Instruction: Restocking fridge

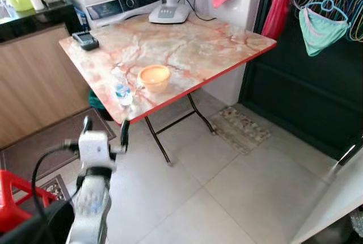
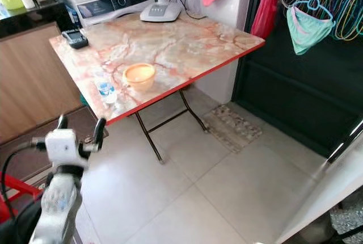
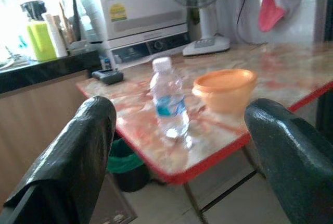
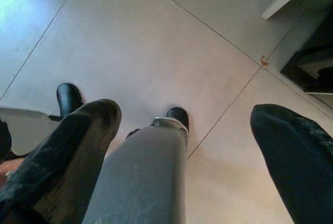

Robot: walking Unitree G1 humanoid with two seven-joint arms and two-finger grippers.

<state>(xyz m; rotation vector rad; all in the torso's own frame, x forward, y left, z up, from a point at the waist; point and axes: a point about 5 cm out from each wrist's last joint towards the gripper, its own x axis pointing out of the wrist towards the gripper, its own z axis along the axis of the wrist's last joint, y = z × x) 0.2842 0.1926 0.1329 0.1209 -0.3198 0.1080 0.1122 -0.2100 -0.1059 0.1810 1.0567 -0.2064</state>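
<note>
One water bottle, one orange bowl (near table edge), left gripper fingers wide, right gripper likewise

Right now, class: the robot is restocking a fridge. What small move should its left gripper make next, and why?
Probably ease the left gripper forward toward the water bottle. It is open, short of the table edge, and the bottle stands upright near that edge beside the orange bowl.

No wording is showing clearly enough to read. The water bottle is wearing a blue label and the white appliance is carrying a yellow sticker, but the print on both is blurring out.
</note>
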